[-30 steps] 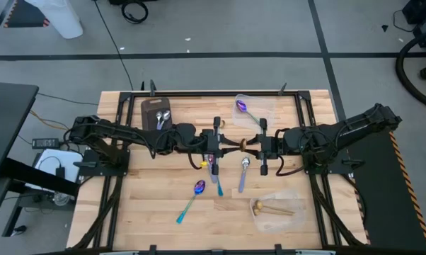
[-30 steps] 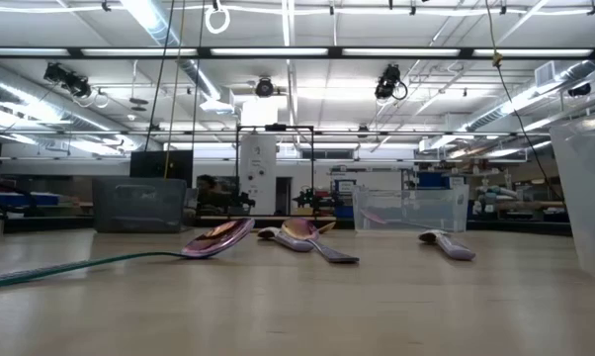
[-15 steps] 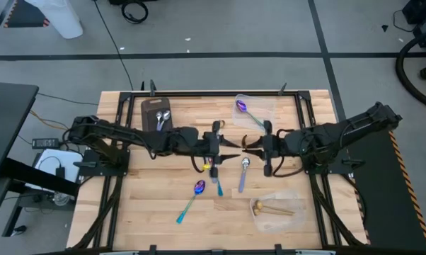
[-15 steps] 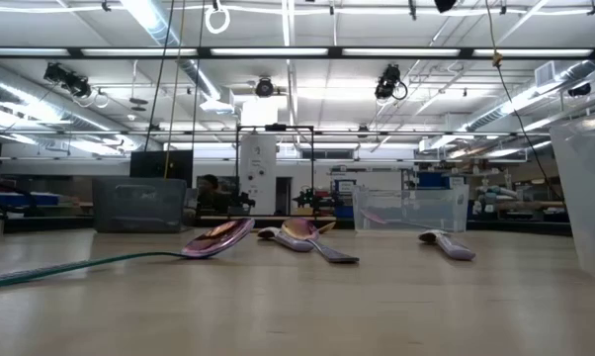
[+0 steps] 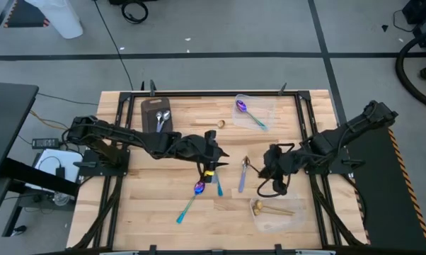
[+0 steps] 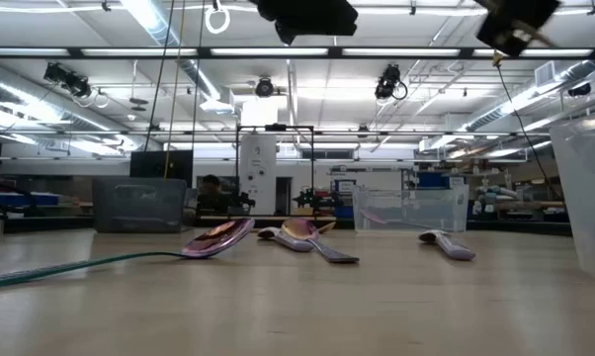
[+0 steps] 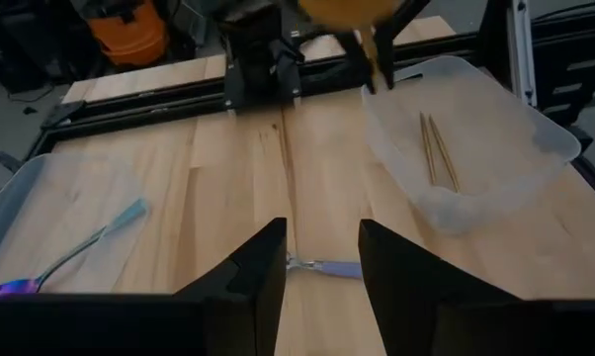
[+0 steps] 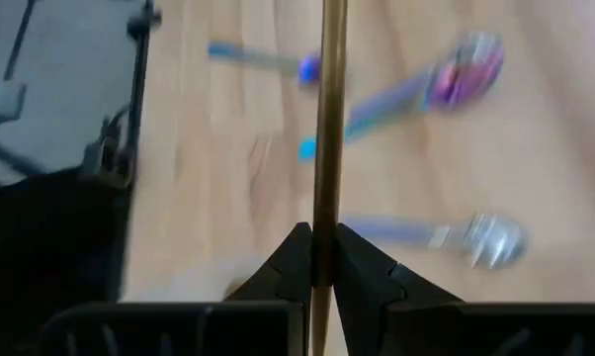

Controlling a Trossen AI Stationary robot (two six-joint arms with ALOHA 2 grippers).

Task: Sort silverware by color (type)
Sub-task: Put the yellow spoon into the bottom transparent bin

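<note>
Pinching a gold spoon [image 8: 328, 109] in my right gripper [image 8: 317, 259], fingers pressed tight on its handle, hovering right of table centre. Left gripper [image 7: 319, 259] sits at centre with fingers spread, nothing between them. Loose on the wood: silver spoon [image 5: 243, 172] at 9 o'clock of my right gripper, two purple spoons [image 5: 199, 189] at 6 o'clock of the left. Two silver ones lie in the grey tray [image 5: 151, 108] at the table's 11 o'clock, a purple one in the clear tub [image 5: 268, 106] at 1, gold ones in the clear tub [image 5: 292, 218] at 5.
</note>
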